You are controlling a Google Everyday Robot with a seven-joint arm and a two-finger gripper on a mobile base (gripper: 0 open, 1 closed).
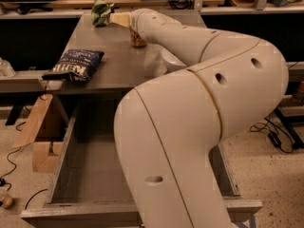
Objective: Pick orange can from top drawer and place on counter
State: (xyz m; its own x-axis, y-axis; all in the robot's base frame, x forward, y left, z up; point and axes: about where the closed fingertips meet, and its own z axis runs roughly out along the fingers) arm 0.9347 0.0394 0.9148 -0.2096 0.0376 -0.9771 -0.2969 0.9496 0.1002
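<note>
The orange can (137, 38) stands upright on the grey counter (114, 65), near its far edge. My gripper (127, 22) is right over the can's top, at the end of the white arm that reaches across the counter from the front. The can's upper part is hidden behind the gripper. The top drawer (71, 141) is pulled open below the counter's front edge. Its visible grey floor is bare, and its right half is hidden behind my arm.
A dark blue chip bag (73, 65) lies on the counter's left side. A green bag (101, 12) sits at the far edge beside the gripper. A white bowl (170, 61) shows partly behind my arm. A cardboard box stands left of the drawer.
</note>
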